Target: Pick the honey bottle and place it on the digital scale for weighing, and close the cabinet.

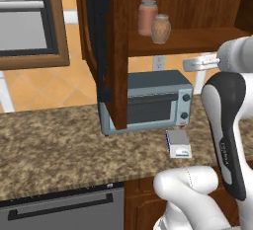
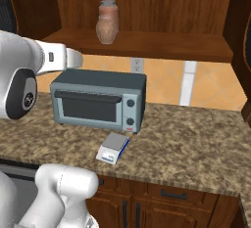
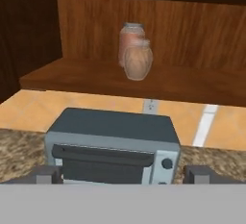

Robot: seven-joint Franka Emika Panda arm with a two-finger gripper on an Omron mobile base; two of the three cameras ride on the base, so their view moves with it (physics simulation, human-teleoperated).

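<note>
Honey bottle (image 3: 138,59) waits on the cabinet (image 1: 118,51) shelf before the pink jar (image 3: 130,36); our tool (image 3: 125,174), fingers spread and empty, faces it for reach.

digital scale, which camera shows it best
The right base view: the digital scale lies in open sight on the counter before the toaster oven, its top and white front clear. The left base view shows it smaller, near the arm.
</note>
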